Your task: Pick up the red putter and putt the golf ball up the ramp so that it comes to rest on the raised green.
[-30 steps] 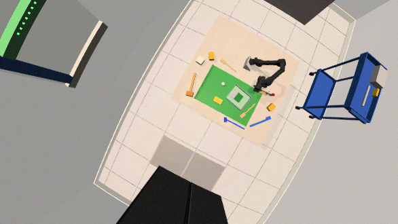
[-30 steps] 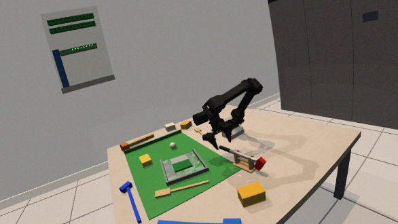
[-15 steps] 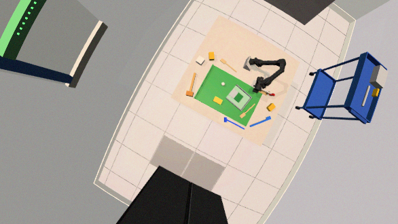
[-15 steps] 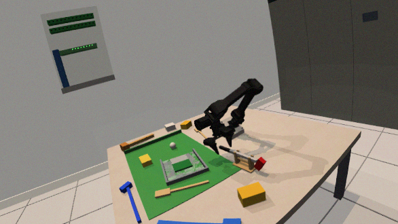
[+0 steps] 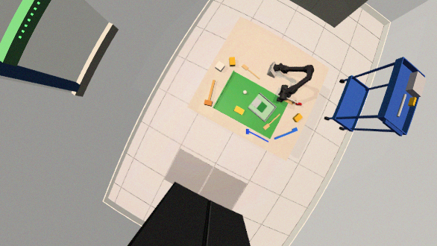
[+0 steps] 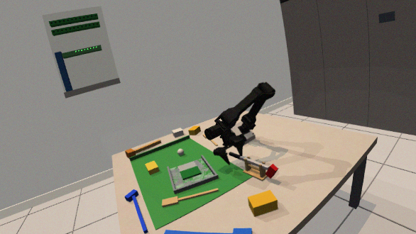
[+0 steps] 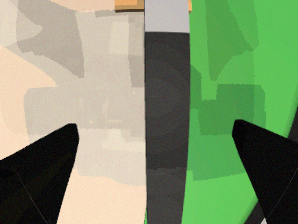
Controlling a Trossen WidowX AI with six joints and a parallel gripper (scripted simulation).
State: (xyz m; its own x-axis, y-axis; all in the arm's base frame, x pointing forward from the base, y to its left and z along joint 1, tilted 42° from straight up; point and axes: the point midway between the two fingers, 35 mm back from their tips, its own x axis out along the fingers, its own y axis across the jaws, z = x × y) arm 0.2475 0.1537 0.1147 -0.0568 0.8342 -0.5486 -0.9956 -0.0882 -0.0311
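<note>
- Claw (image 5: 281,99) (image 6: 234,159) (image 7: 157,129): spread wide, nothing grasped, fingers either side of the dark handle.
- Red putter (image 5: 299,103) (image 6: 272,171) (image 7: 167,100): lying across its wooden stand (image 5: 289,101) (image 6: 263,178) (image 7: 127,5), handle end toward the claw. Step in hand looks like lining up the grasp.
- Handle sits roughly midway between the fingers in the wrist view. A sideways drift while closing could make one finger hit first and twist the putter round.
- Closing too high might catch only the top of the handle; slip likely on lifting. Too low, and tips could scrape the counter (image 5: 242,33) (image 6: 319,142) (image 7: 110,205).
- Grip would be far from the red head, so the head may droop or swivel. Lift that isn't straight could drag the stand along.
- Low swing toward the ball could clip the grey frame (image 5: 265,120) (image 6: 195,185) (image 7: 254,212) round the raised green (image 5: 262,107) (image 6: 191,172).
- Golf ball (image 5: 244,92) (image 6: 180,152): on the green mat (image 5: 231,89) (image 6: 145,184) (image 7: 225,165), unputted. Weak hit may roll back off the ramp (image 5: 256,102) (image 6: 189,165); crooked one may meet the frame or yellow block (image 5: 239,110) (image 6: 152,167).
</note>
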